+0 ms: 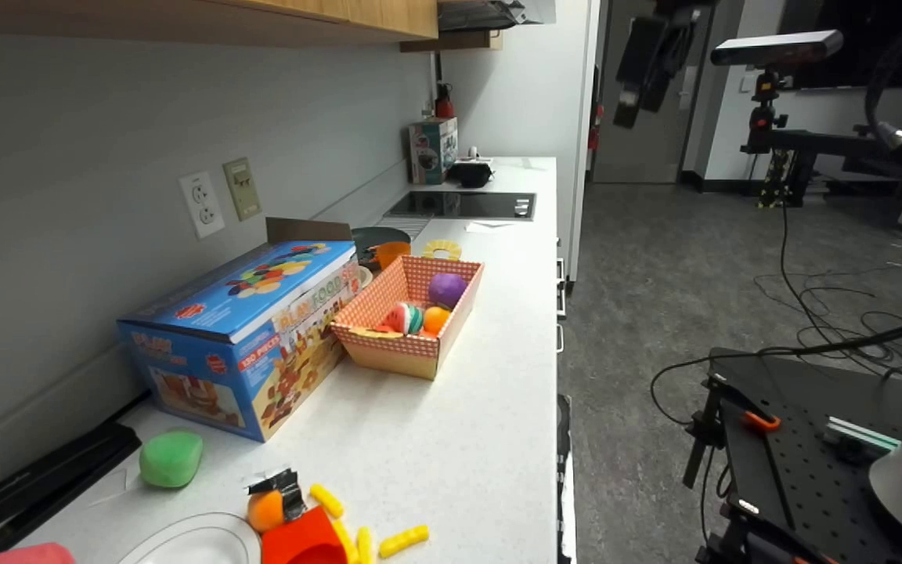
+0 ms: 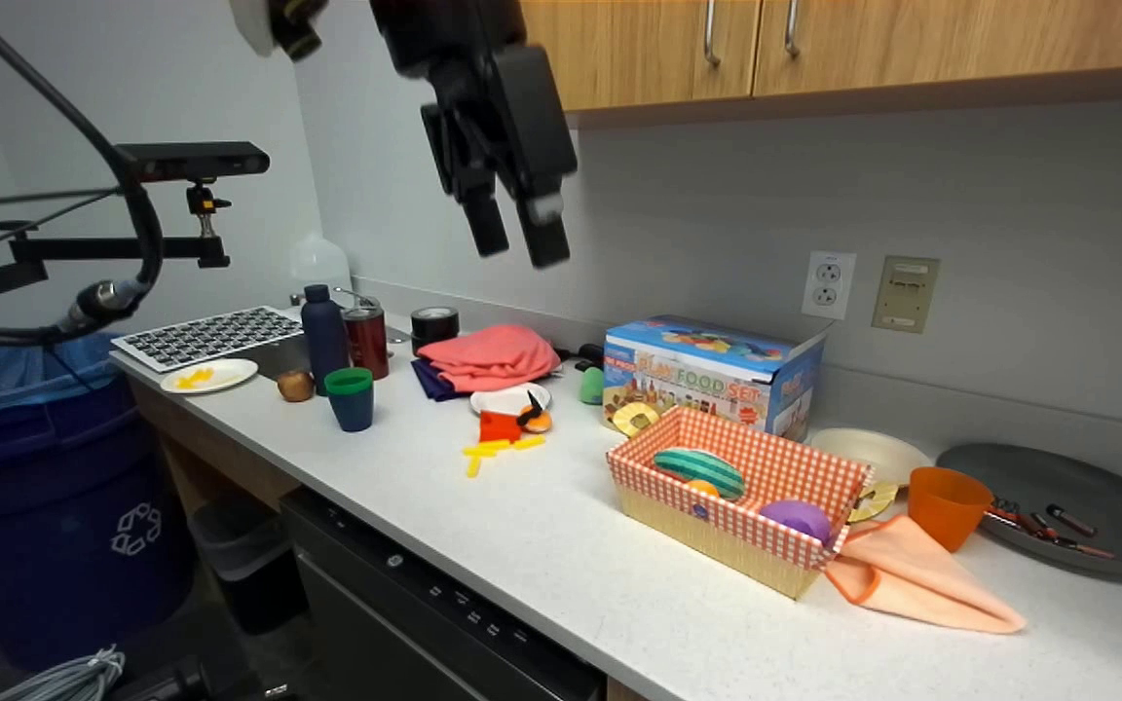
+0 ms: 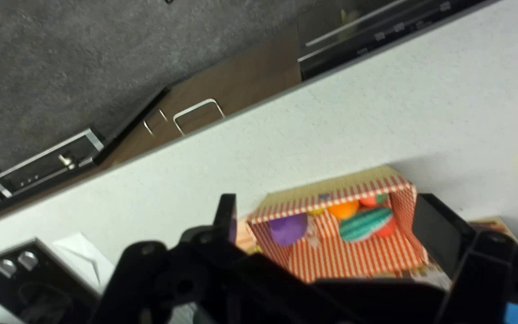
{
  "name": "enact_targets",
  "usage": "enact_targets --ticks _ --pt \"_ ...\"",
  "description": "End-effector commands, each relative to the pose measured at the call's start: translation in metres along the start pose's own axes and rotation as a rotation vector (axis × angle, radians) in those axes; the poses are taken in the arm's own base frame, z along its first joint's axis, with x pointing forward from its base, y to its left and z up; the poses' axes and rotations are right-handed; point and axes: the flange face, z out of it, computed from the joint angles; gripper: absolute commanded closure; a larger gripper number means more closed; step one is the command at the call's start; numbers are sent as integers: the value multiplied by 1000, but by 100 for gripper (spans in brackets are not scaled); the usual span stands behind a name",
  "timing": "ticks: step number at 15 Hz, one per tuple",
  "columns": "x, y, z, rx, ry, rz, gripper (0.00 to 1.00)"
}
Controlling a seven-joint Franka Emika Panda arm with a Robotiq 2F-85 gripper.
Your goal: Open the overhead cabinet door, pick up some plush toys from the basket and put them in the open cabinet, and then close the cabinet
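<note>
The overhead cabinet (image 2: 654,54) is light tan wood, with its two visible handled doors shut; it also shows in an exterior view (image 1: 400,14). The basket (image 2: 717,545) has a red-and-white checked lining and stands on the counter below. Inside lie a purple round toy (image 2: 797,518), a green-striped watermelon toy (image 2: 699,471) and an orange toy (image 3: 343,209). Whether each is soft, I cannot tell. My gripper (image 2: 518,237) is open and empty, pointing down in the air well above the counter. In the wrist view, the basket (image 3: 344,265) appears between its spread fingers.
A blue play-food box (image 2: 707,375) stands behind the basket. An orange cup (image 2: 948,506), a peach cloth (image 2: 921,574) and a dark pan (image 2: 1087,497) lie beside it. Yellow pieces (image 1: 404,540), a plate and bottles are farther along. The counter's front edge borders the floor.
</note>
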Motion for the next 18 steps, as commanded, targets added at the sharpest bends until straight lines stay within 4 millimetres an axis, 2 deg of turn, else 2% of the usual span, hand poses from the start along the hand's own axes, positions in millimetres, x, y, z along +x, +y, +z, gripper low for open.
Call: enact_targets --ticks 1,4,5,6,7,8,11,12,13,18 --pt "2 -18 -98 59 194 -56 0" --pt "10 -36 -179 111 328 -106 0" --pt "7 -28 -139 67 287 -65 0" --pt "7 -33 -161 81 322 -75 0" --pt "6 -35 -173 87 338 -81 0" --pt "6 -36 -178 90 345 -83 0" --pt "9 -37 -175 89 337 -84 0" --pt "18 -41 -174 104 352 -68 0" --pt "20 -47 -187 109 367 -45 0" --pt "84 -55 -189 82 495 133 0"
